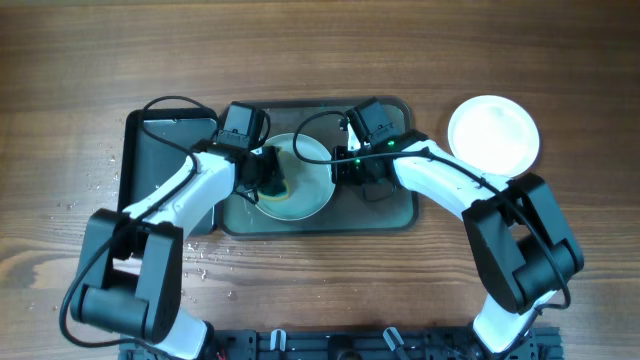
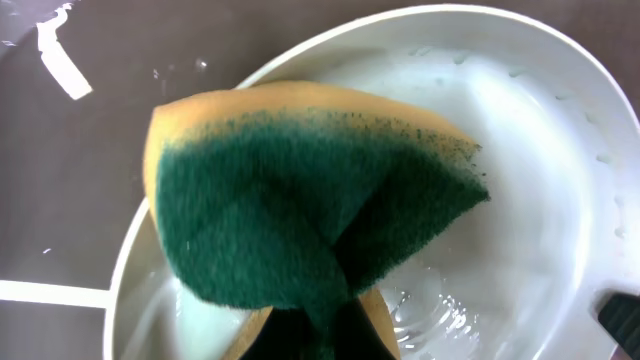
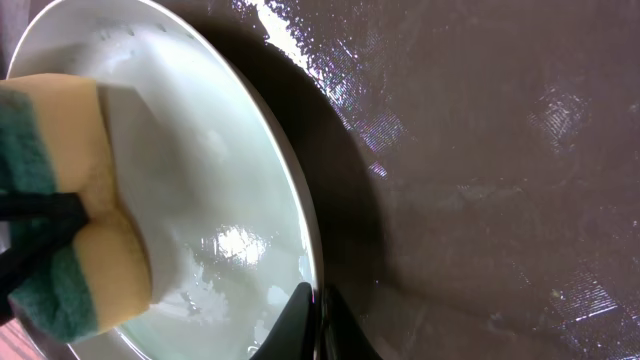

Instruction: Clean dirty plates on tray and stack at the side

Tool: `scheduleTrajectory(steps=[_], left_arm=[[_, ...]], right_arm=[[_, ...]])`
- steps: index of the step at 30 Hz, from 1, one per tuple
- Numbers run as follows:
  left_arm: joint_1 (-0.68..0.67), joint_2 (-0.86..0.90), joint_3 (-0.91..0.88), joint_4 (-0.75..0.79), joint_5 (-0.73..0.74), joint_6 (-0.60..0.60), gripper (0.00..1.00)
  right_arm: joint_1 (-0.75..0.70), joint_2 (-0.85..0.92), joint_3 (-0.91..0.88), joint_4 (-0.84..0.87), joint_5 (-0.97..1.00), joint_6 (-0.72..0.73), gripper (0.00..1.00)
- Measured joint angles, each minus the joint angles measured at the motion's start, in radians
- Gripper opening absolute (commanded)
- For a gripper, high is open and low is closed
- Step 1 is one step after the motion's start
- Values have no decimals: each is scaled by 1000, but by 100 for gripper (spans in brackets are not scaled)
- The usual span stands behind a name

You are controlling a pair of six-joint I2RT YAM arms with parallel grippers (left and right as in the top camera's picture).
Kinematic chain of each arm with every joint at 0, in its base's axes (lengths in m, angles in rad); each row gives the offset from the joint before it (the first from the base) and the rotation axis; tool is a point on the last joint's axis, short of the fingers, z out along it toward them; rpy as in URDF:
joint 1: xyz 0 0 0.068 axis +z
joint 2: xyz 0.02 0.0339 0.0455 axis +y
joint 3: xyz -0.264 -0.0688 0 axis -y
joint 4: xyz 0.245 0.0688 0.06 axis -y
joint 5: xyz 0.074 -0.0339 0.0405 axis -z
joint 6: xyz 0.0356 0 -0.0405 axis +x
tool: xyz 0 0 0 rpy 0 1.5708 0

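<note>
- My left gripper (image 1: 267,177) is clamped shut on the sponge (image 2: 300,220), with the soft yellow side pushed into the wet plate (image 2: 540,150) to scour it.
- My right gripper (image 3: 318,322) is pinched shut on that plate's rim, I reckon to stop it sliding on the tray (image 3: 480,150).
- There's a white plate (image 1: 493,133) off to the right on the table (image 1: 320,60), which I guess is the stacking spot.
- A black tray (image 1: 160,150) lies just left, and both arms crowd the plate, so there's not much elbow room.
</note>
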Motion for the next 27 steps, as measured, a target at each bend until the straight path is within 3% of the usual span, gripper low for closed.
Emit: scheduleTrajectory(steps=[13,20,27], left_arm=[[8,77,16,103,122,3,4],[8,96,17,167,206,71,4],[0,-36,2,153,269,80,4]], right_arm=[[-11,0,0,-1,34,0,4],[-19,0,-1,-7,60,0,4],[-11,0,-1,-1,45,0,4]])
